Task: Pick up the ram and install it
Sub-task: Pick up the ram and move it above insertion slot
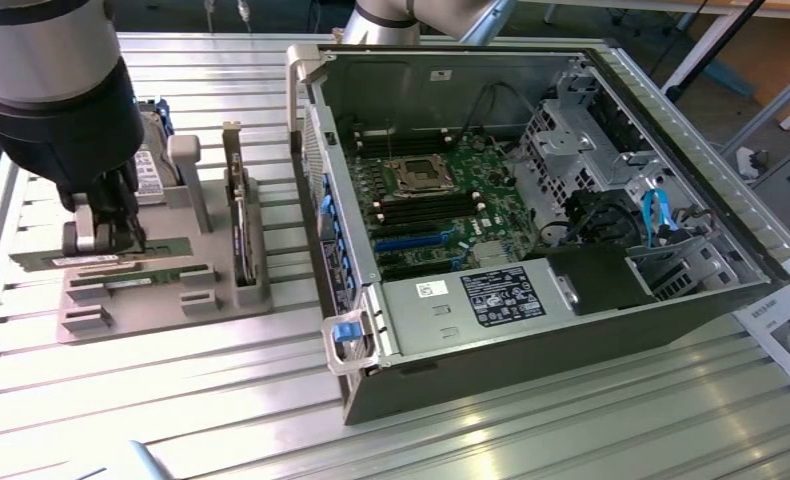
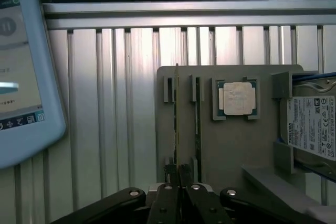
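**Item: arm [image 1: 48, 90].** Grey and black, at the exterior view's left. It stood over the grey holder [image 1: 168, 305], wrist pointing straight down. The gripper [image 1: 104, 238] was raised above the holder's near part.

**Item: fingers [image 2: 167, 195].** Black, drawn together and pinching the ram [image 2: 177, 114] near its middle. No gap was visible between them except the board's own thickness.

**Item: ram.** A thin green stick standing on its long edge, lined up with its slot in the holder, on the side farthest from the hard drive [image 2: 312, 127]. It had left the slot.

**Item: second ram stick [image 2: 197, 111].** Just beside the first and parallel to it, between it and the CPU chip [image 2: 236, 98].

**Item: expansion card [image 1: 242, 240].** Dark, upright on edge at the holder's side nearest the computer case [image 1: 502, 340].

**Item: computer case.** Lying open on the slatted metal table [image 1: 168, 400], with the motherboard [image 1: 435, 200] exposed. It was well apart from the gripper.

**Item: screen device [image 2: 21, 66].** Pale blue rim, lying on the table beside the holder.
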Controlling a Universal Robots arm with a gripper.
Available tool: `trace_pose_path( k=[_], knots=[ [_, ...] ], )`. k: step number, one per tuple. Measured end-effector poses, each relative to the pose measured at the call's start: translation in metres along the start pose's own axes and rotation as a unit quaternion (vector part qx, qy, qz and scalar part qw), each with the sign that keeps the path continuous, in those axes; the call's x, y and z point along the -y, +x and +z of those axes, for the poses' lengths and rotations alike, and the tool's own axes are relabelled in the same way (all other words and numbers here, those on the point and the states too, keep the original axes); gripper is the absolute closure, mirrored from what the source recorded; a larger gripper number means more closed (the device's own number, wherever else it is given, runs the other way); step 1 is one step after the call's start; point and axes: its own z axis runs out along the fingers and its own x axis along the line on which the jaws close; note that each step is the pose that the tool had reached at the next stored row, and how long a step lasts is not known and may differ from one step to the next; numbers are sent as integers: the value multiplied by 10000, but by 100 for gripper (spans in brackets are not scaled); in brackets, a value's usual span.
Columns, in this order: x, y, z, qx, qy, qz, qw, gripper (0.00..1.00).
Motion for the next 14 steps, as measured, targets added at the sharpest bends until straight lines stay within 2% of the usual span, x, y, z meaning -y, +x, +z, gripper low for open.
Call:
trace_pose_path(
  k=[8,14],
  knots=[
    [-9,-5,-189,6,0,0,10000,88],
    [-13,-8,-294,7,0,0,10000,88]
  ],
)
